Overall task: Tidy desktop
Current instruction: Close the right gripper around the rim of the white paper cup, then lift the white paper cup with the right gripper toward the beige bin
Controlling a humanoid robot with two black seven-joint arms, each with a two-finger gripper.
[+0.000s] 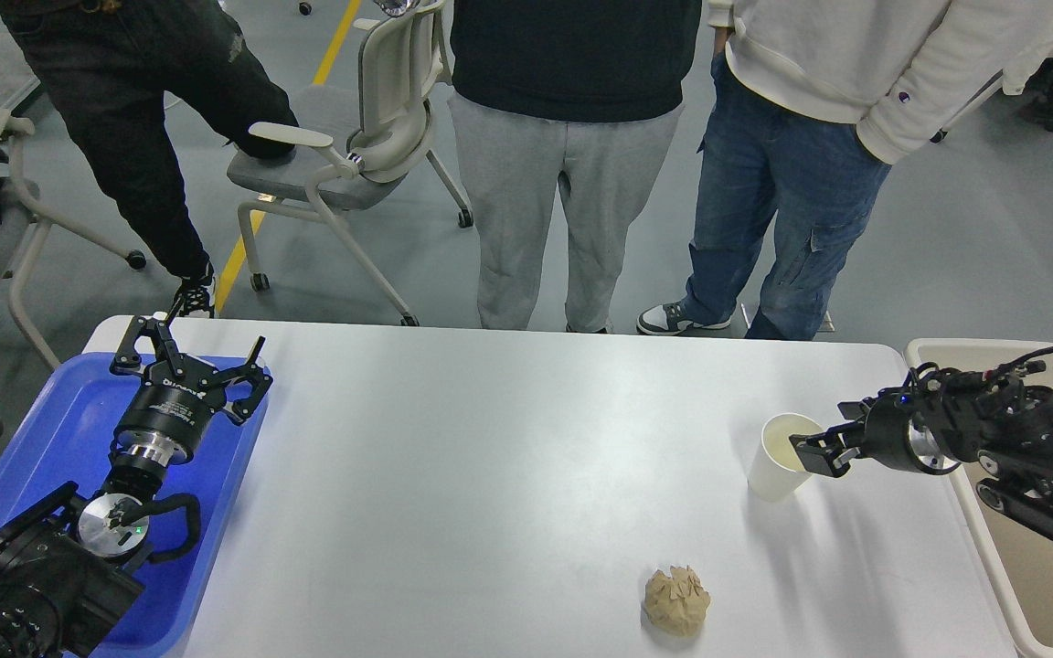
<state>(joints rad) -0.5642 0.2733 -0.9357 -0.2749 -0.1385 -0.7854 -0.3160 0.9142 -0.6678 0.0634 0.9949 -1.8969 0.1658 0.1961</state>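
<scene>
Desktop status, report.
Left gripper open over blue tray. Right gripper at paper cup rim. Crumpled paper on desktop.

- The three standing people (572, 137) on the far side are cut off above the waist.
- The beige bin (1052, 585) runs off the right edge.
- The right end effector (814, 446) hides part of the paper cup (778, 466) rim; its fingers' spacing cannot be told.
- The blue tray (216, 512) is cut off at the left, partly hidden by the left arm.
</scene>
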